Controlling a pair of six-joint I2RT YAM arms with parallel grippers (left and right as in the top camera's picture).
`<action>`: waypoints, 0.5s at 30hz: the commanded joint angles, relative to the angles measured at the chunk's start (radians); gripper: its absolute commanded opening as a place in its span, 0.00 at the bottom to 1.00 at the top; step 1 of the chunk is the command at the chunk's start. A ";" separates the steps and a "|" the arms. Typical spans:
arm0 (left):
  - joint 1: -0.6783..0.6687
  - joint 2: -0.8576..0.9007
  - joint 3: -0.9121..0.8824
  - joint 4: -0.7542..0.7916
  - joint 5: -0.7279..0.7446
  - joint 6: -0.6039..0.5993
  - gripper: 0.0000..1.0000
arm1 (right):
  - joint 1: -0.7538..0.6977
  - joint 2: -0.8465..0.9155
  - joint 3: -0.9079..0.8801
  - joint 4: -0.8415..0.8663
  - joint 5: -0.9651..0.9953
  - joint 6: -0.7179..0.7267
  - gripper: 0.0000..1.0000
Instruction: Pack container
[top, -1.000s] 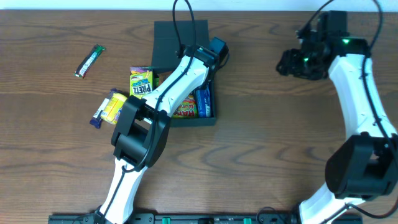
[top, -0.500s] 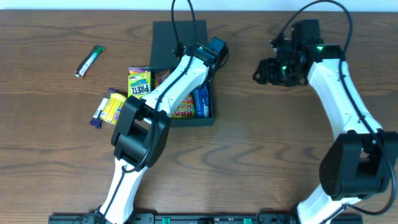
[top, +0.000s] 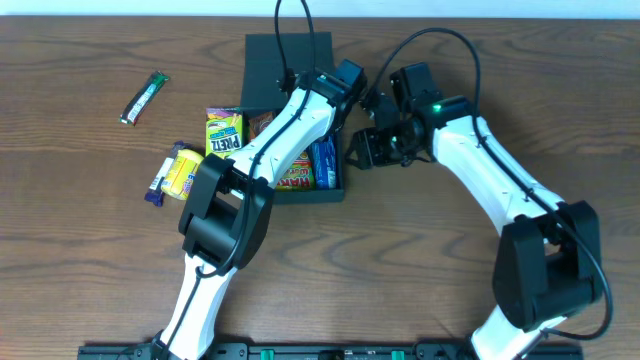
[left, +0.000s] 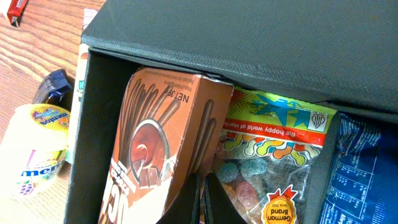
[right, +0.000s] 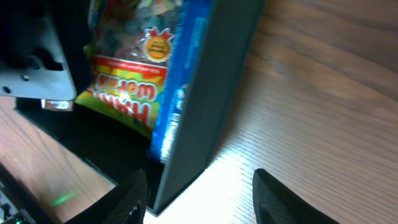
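The container (top: 336, 190) is a dark teal box with its lid (top: 290, 65) lying open behind it. Inside lie a brown chocolate-stick box (left: 155, 155), a gummy bag (left: 273, 162) and a blue packet (left: 367, 174). My left gripper (left: 203, 202) is shut and empty, its tips low over the seam between the chocolate box and the gummy bag. The left arm (top: 290, 130) hides much of the box from above. My right gripper (right: 202, 202) is open and is just right of the container's right wall (right: 211, 93), both fingers outside the box.
A yellow-green Pretz box (top: 226, 132) leans at the container's left wall. A yellow candy pack (top: 180, 172) lies further left, and a green bar (top: 145, 97) sits at the far left. Bare wood (right: 323, 93) lies right of the container.
The right arm has swung left from the table's far right side to the container's right wall, its jaws a little narrower. The left arm has stayed put.
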 joint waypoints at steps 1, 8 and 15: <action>0.012 -0.029 0.019 -0.008 -0.037 -0.019 0.06 | 0.034 0.006 -0.021 0.021 -0.028 0.035 0.54; 0.013 -0.029 0.019 -0.008 -0.037 -0.019 0.06 | 0.038 0.006 -0.056 0.072 -0.029 0.079 0.54; 0.019 -0.029 0.019 -0.008 -0.037 -0.019 0.06 | 0.049 0.006 -0.056 0.074 -0.003 0.084 0.54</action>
